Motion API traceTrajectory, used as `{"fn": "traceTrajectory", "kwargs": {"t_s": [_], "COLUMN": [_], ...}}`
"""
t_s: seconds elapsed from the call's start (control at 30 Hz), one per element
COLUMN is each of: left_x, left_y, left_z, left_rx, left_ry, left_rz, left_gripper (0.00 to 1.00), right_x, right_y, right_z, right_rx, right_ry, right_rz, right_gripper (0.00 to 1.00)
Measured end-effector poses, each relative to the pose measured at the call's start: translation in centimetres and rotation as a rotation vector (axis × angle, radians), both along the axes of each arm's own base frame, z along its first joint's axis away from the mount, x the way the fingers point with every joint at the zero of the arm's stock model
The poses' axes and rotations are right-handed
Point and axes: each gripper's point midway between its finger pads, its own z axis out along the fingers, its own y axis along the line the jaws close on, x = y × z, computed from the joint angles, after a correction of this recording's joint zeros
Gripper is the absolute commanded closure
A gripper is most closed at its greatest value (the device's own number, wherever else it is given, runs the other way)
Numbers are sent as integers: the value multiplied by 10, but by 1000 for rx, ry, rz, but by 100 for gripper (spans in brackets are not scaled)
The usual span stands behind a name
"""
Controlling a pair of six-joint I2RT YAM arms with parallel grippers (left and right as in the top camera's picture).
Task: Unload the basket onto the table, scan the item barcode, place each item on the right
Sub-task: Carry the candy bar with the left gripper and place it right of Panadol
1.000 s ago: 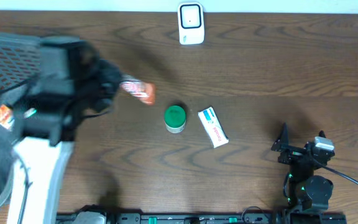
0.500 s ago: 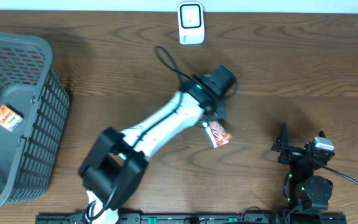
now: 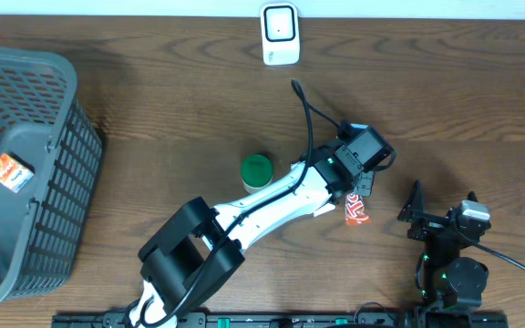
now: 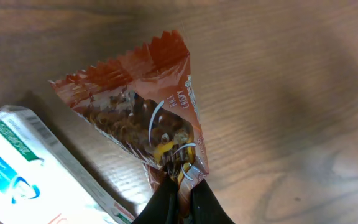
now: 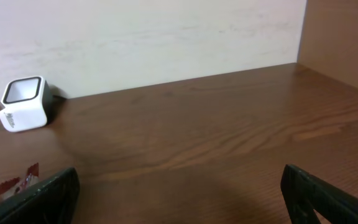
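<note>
Snack packet (image 4: 148, 118) hangs pinched by one end in the closed left hand (image 4: 180, 185) over the desk (image 3: 481, 100) — picked up, but well apart from the scanner (image 3: 280, 35), so showing its barcode is not yet done.

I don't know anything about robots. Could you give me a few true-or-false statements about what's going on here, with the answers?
1. The left gripper is clamped on a snack packet. True.
2. The packet is being held right up against the scanner. False: the scanner stands far off at the back, well away from the packet.
3. The right gripper holds the green-lidded tub. False: its jaws are open and empty, and the tub stands alone.
4. The basket has an orange packet in it. True.
</note>
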Motion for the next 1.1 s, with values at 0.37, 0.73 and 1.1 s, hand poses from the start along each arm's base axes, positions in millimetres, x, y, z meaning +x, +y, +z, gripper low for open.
{"fn": "traceTrajectory", "kwargs": {"t_s": [0.37,0.73,1.1], "left_x": [2,49,50], "left_y": [8,38,420], "left_z": [-72,214,375], "left_rx": [124,-123,81], "left_ry": [47,-450,-751], "left_rz": [22,-115,657], "left_gripper": [26,14,19], "right_x": [0,0,0], "right_y": [0,0,0], "right_z": [0,0,0], "right_rx": [0,0,0], "right_ry": [0,0,0], "right_rz": [0,0,1], "right_gripper": [1,1,1]}}
